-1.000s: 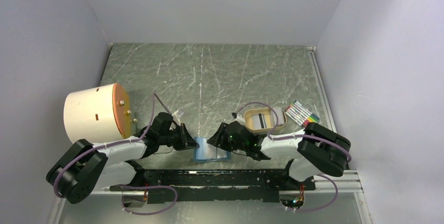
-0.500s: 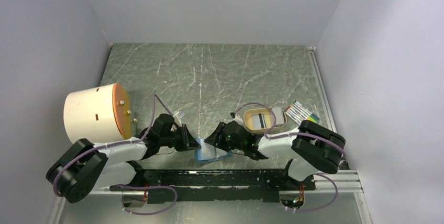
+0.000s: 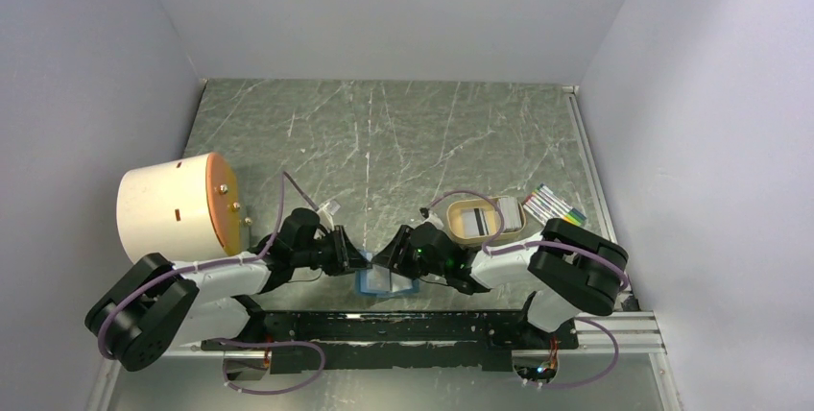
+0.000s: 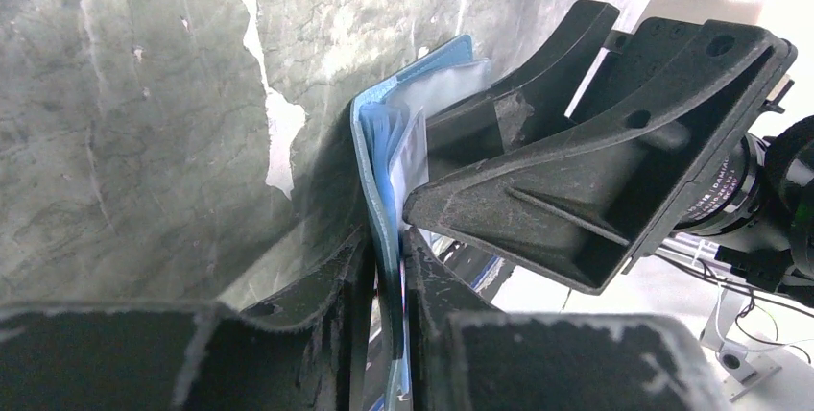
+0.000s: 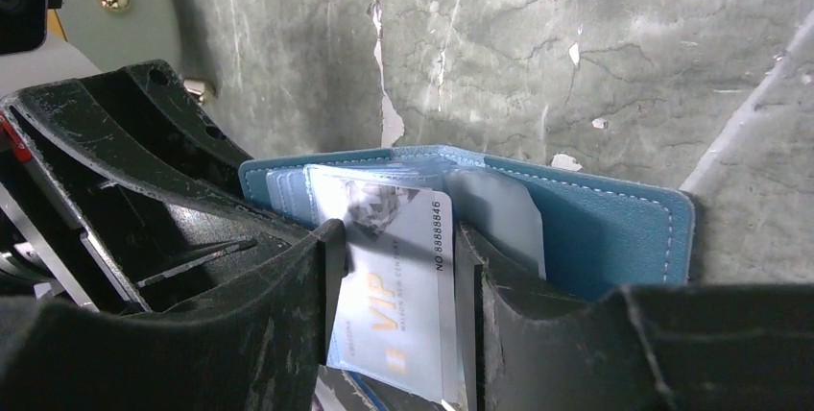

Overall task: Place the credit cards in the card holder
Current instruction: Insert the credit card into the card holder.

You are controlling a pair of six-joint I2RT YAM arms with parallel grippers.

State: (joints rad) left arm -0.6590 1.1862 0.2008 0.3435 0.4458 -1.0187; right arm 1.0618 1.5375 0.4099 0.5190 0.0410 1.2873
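Card holder (image 5: 595, 229) lies open and flat on counter (image 3: 403, 132). Right gripper (image 5: 398, 233) is part open over VIP credit card (image 5: 394, 277), already inside. Left gripper (image 4: 384, 238) straddles cover; clamped or easing, cannot tell.

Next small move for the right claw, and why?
Probably ease the right claw forward to slide the VIP card deeper into the card holder: the card is almost wholly inside, and the left claw brackets the holder's edge.
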